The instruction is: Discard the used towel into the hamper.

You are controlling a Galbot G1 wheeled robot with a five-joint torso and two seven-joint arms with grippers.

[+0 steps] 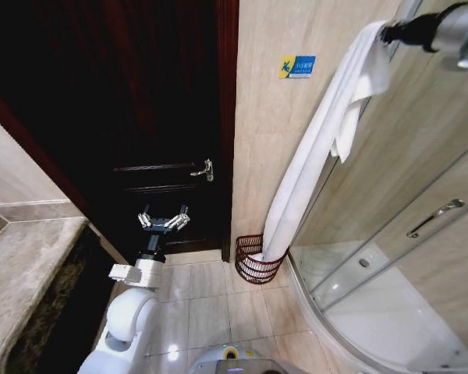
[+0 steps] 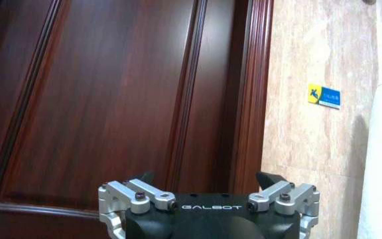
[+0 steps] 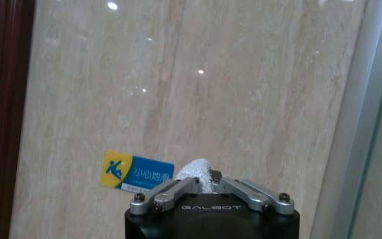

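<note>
A long white towel (image 1: 316,148) hangs from my right gripper (image 1: 386,33), which is raised high at the upper right and shut on the towel's top end. The towel's lower end dips into the hamper (image 1: 253,261), a small dark reddish-brown ribbed basket on the floor by the wall. In the right wrist view a tuft of towel (image 3: 194,172) sticks out between the closed fingers (image 3: 171,191). My left gripper (image 1: 163,220) is held low in front of the dark door, open and empty, and shows spread wide in the left wrist view (image 2: 208,186).
A dark wooden door (image 1: 140,117) with a handle (image 1: 204,170) fills the left. A glass shower enclosure (image 1: 405,234) with a curved base stands right of the hamper. A stone counter (image 1: 23,273) lies at the lower left. A blue-yellow sticker (image 1: 297,66) is on the beige wall.
</note>
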